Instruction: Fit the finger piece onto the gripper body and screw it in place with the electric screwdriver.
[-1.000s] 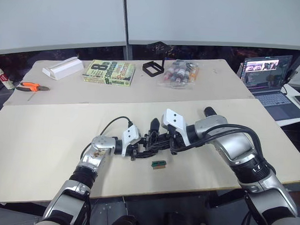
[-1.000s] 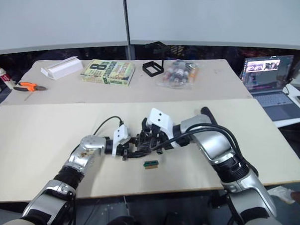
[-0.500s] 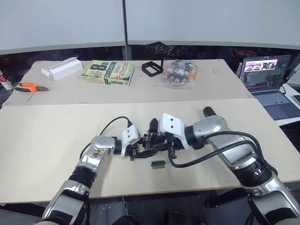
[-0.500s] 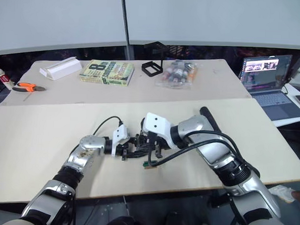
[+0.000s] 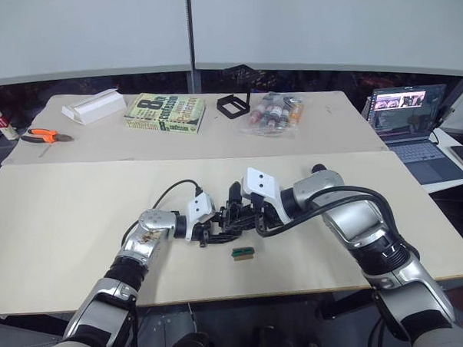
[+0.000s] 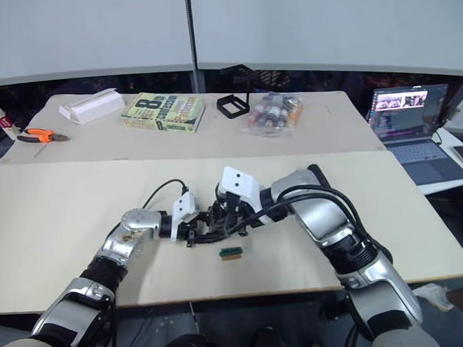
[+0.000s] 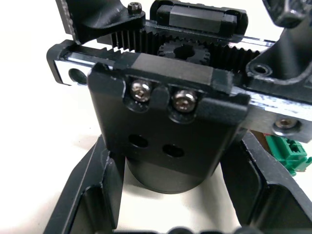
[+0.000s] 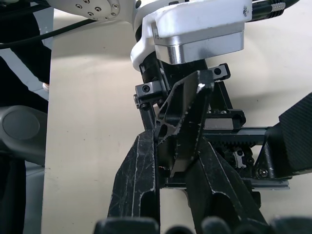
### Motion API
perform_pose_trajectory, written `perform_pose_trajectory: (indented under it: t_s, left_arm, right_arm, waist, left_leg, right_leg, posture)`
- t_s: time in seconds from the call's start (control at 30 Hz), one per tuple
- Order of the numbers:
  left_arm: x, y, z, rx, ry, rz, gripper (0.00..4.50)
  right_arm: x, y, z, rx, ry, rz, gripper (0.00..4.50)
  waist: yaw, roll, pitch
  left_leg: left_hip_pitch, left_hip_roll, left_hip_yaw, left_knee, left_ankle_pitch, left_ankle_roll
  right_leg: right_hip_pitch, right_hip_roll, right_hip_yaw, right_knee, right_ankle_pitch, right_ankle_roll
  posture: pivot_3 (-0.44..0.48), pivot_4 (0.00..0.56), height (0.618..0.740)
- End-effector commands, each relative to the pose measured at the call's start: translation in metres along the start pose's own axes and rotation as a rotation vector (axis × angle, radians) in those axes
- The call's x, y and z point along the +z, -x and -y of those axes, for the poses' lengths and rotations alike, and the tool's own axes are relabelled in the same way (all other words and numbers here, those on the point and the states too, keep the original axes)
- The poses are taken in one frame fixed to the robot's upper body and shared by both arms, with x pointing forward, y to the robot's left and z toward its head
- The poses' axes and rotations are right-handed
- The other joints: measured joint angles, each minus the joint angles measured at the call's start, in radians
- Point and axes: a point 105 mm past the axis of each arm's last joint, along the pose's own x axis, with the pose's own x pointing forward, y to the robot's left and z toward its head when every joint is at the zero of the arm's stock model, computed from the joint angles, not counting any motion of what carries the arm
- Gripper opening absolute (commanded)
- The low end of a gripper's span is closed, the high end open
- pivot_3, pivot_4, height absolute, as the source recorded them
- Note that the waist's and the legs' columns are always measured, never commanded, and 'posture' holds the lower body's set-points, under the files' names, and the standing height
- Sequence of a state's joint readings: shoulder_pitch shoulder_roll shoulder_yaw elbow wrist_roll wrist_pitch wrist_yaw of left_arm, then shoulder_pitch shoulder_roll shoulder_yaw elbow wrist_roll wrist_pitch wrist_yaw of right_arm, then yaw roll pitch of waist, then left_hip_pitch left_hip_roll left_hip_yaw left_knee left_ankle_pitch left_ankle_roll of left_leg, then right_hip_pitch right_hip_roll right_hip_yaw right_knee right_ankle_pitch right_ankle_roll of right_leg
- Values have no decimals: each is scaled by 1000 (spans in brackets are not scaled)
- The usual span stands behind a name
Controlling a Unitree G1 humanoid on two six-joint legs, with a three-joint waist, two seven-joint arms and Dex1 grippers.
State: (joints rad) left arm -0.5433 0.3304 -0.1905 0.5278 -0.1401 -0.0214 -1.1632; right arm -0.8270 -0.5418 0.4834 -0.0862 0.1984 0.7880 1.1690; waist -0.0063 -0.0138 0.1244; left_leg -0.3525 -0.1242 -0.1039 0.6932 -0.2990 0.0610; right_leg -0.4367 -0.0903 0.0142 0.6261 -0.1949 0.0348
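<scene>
Beige table, mid-board: left gripper (image 7: 165, 195) clamps gripper body (image 7: 170, 141), right gripper (image 8: 178, 161) pinches finger piece (image 8: 183, 122) — line up w/ rail, push slow.

The gripper body (image 7: 170, 122) is sitting low over the table (image 5: 76, 213), near its front middle, held between the fingers of the left tool (image 5: 214, 228). It is a chunky black block with a toothed rack and gear along one edge, two silver screws side by side and two empty holes in its face, and a round base. The finger piece (image 8: 183, 122), a black wedge with open ribbing, is standing tilted, clamped in the right tool (image 8: 178, 161), its mounting end lying against the gripper body's rack.
</scene>
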Motion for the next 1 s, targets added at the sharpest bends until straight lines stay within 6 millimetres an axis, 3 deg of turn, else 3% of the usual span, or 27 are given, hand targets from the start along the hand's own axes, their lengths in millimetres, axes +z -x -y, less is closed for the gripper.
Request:
perform_pose_trajectory:
  t_s: [0.03,0.2,0.27,0.57,0.8,1.0]
  left_arm:
    - [2,-4,3,-12,1,14,2299]
    - [0,-2,3,-6,5,13,2299]
    - [0,-1,2,-1,7,14,2299]
    - [1,0,0,14,7,23,2299]
    - [2,-1,-1,23,3,29,2299]
    - [5,0,-6,69,-9,47,2299]
  right_arm:
    - [-31,-15,-1,-4,-96,-101,405]
    - [-8,-5,-9,17,-48,-27,405]
    - [2,1,-14,33,-15,1,1404]
    - [19,14,-17,10,39,66,4478]
    - [26,26,-6,-57,75,189,4478]
    - [17,59,-17,-49,85,297,4478]
  waist:
    - [0,0,0]
    - [0,0,0]
    - [2,1,1]
    - [7,2,3]
    - [10,2,3]
    - [19,1,4]
  left_leg:
    - [0,0,0,0,0,0]
    - [0,0,0,0,0,0]
    - [-1,0,0,0,0,0]
    - [-9,-1,0,1,3,-4]
    - [-15,-1,0,2,4,-7]
    - [-18,-1,0,2,5,-8]
  right_leg:
    - [0,0,0,0,0,0]
    - [0,0,0,0,0,0]
    - [-1,0,0,0,0,0]
    - [-7,-1,0,-1,0,0]
    - [-13,-1,0,0,0,0]
    - [-17,-1,0,1,0,-1]
  posture:
    - [0,150,740]
    - [0,150,740]
    - [0,150,740]
    - [0,150,740]
    - [0,150,740]
    - [0,150,740]
